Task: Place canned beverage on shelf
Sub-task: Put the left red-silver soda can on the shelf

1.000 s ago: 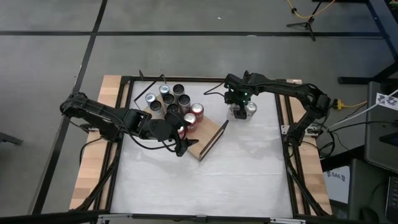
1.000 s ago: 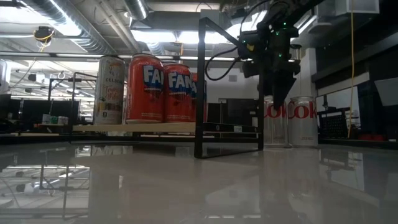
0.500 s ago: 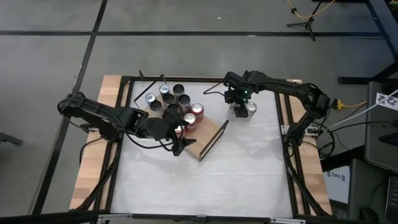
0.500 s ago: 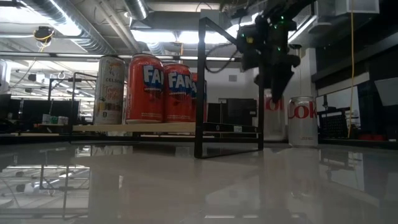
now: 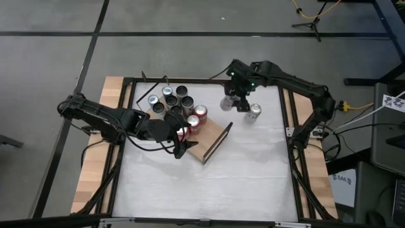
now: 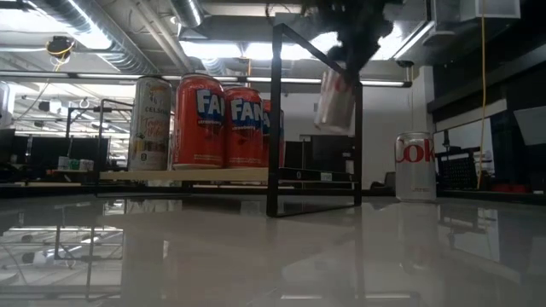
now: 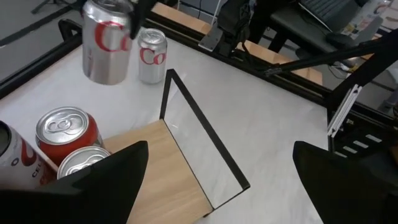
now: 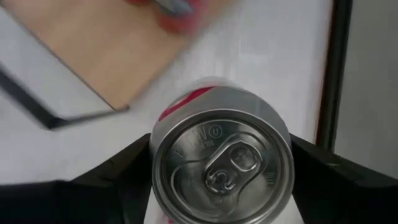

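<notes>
Right tool point(image 5: 231, 103) grips a silver cola can point(image 8: 221, 158), lifted clear of the white table point(image 5: 253, 171). A second silver can point(image 5: 254, 111) stands just beside it. Below and beyond the tool sits the wooden shelf point(image 5: 205, 144), holding orange cans point(image 6: 198, 121). Left tool point(image 5: 182, 147) hangs wide open over the shelf's bare end.

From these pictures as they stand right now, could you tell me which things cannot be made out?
- Lifted silver can, low view: motion-blurred, label unreadable.
- Right gripper, low view: cut off by the top edge; right wrist view: the can's top hides where the fingers touch it.
- Shelf, high view: the left gripper and arm cover part of the board.
- Dark-topped cans, high view: too small to read.
</notes>
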